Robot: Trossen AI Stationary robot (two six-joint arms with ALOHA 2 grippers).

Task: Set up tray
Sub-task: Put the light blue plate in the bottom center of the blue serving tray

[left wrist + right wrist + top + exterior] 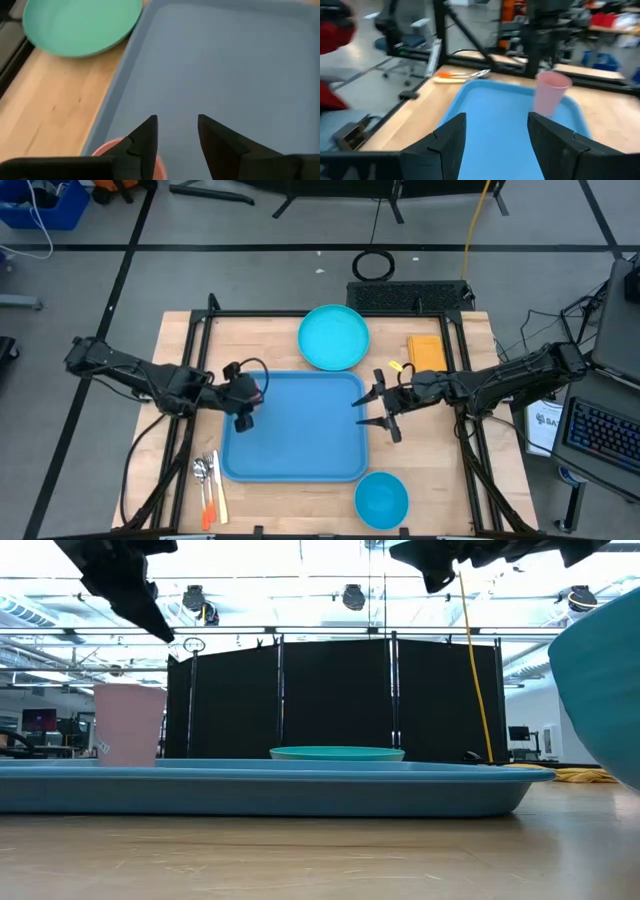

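1. Tray [300, 430] lies mid-table, long axis across, between both arms.
2. Left gripper [243, 418] hangs above the tray's left edge, fingers apart, pink cup [550, 93] right below it.
3. Right gripper [377, 408] hangs over the tray's right edge, fingers apart, holding nothing.

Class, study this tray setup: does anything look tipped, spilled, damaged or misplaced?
Nothing stands out. The pink cup stands upright on the blue tray; the plate, bowl and cutlery lie off the tray, unspilled.
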